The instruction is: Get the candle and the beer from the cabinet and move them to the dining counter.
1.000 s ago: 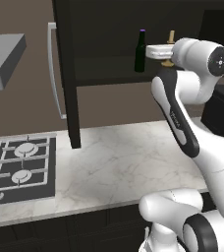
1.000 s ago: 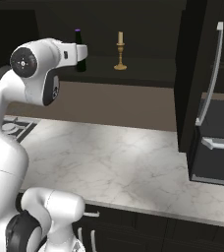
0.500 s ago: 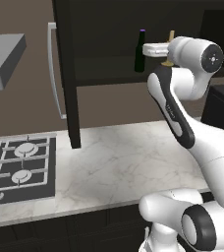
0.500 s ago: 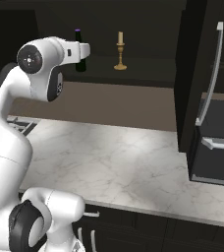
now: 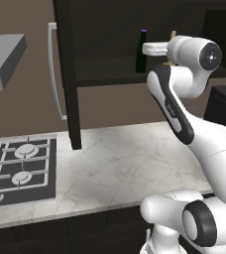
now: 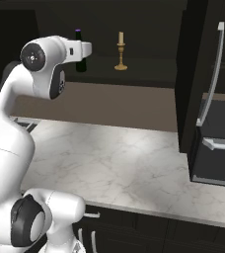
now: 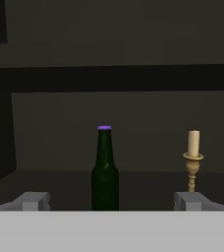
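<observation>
Hand view: the beer (image 7: pixel 104 170) stands upright on the cabinet (image 7: pixel 133 78) shelf, the candle (image 7: pixel 193 160) well apart to its right, also upright. The jaws are spread wide and hold nothing, with the beer centred between the fingertips (image 7: pixel 33 201) but farther back. The marble worktop (image 6: pixel 119 163) lies below the cabinet.
</observation>
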Tool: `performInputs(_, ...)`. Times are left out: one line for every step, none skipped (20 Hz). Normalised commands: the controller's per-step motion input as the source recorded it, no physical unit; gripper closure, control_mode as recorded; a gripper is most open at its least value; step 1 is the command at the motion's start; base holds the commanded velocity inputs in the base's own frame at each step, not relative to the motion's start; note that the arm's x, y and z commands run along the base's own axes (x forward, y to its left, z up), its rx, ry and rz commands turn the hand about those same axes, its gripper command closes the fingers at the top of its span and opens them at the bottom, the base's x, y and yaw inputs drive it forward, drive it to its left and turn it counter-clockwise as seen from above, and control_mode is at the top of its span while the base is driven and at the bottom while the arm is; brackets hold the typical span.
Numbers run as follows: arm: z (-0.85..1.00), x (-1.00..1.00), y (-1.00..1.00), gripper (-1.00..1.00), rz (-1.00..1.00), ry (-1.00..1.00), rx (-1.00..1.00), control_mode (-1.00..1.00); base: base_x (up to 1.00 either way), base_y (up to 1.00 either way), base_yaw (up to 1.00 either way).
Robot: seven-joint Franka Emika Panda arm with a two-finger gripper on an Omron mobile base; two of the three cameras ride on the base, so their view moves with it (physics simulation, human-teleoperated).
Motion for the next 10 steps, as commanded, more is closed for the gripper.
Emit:
performInputs(0.00,0.12,0.00,-1.00,0.00,0.00,0.00,-1.00,0.00,0.00,0.00)
performInputs(0.00,0.15,0.00,-1.00,0.00,0.00,0.00,-1.00,0.00,0.00,0.00)
performInputs(0.00,0.15,0.00,-1.00,0.00,0.00,0.00,-1.00,0.00,0.00,0.00)
performInputs(0.00,0.17,0.00,-1.00,0.00,0.00,0.00,-1.00,0.00,0.00,0.00)
performInputs(0.00,0.16,0.00,-1.00,0.00,0.00,0.00,-1.00,0.00,0.00,0.00)
performInputs(0.00,0.16,0.00,-1.00,0.00,0.00,0.00,-1.00,0.00,0.00,0.00)
performInputs(0.00,0.16,0.00,-1.00,0.00,0.00,0.00,-1.00,0.00,0.00,0.00)
performInputs(0.00,0.15,0.00,-1.00,0.00,0.00,0.00,-1.00,0.00,0.00,0.00)
performInputs(0.00,0.14,0.00,-1.00,0.00,0.00,0.00,-1.00,0.00,0.00,0.00)
performInputs(0.00,0.15,0.00,-1.00,0.00,0.00,0.00,-1.00,0.00,0.00,0.00)
